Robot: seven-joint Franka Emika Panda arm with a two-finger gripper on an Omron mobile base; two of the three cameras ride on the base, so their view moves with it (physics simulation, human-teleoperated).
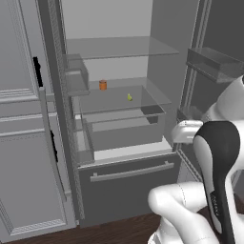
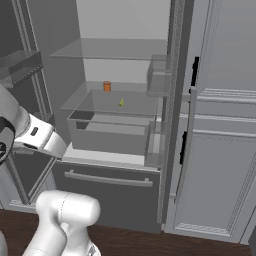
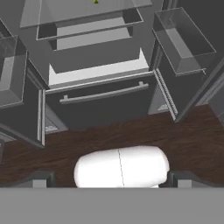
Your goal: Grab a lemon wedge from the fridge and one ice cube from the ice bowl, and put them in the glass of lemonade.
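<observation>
The fridge (image 1: 128,183) stands open: smooth dark grey, clear glass shelves, tiny yellow lemon wedge (image 1: 129,97); gripper (image 3: 111,181) jaws spread, empty.

And here's a home kitchen: a tall dark grey fridge (image 1: 128,186) stands wide open, glass shelves (image 1: 119,47) and a clear drawer inside, a horizontal handle (image 1: 132,171) below. Light grey panelled cabinets (image 2: 220,150) flank it, over a dark wood floor (image 3: 109,135). On one shelf sits what looks like a small orange jar (image 1: 103,85).
</observation>
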